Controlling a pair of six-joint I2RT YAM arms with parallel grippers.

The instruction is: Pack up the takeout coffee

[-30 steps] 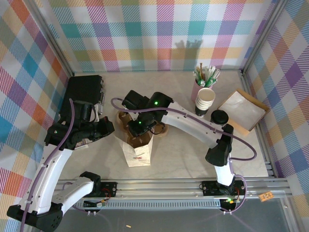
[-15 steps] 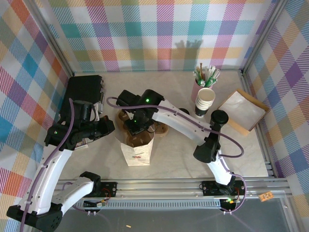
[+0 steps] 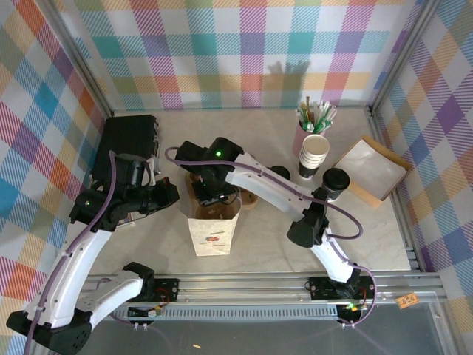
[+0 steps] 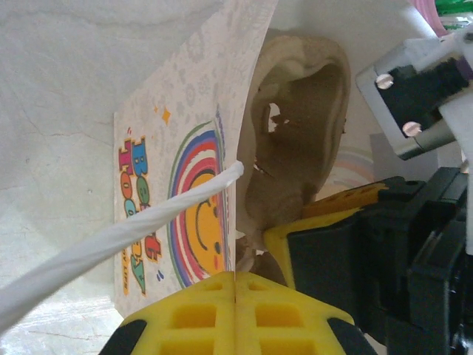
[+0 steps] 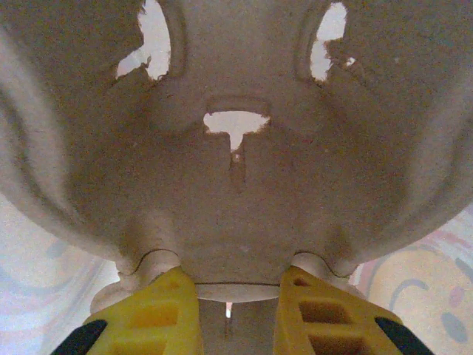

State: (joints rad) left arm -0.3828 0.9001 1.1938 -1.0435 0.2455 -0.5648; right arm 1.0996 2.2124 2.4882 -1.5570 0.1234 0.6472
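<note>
Left jaws pinched the white printed paper bag [image 3: 212, 237] by its rim; right jaws clamped a brown moulded-pulp cup carrier [image 5: 236, 192], which might snag that rim and topple the bag.

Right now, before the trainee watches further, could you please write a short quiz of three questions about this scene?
1. What is clamped in the jaws of the right gripper?
2. Where is the whitish paper cup with the round black lid? A. inside the paper bag; B. standing on the table, near the stack of lidless white cups; C. lying on its side at the table's near edge.
3. True or false: the left gripper is shut on the rim of the white paper bag with the rainbow print.
Key: 1. the brown moulded-pulp cup carrier; 2. B; 3. true.
</note>
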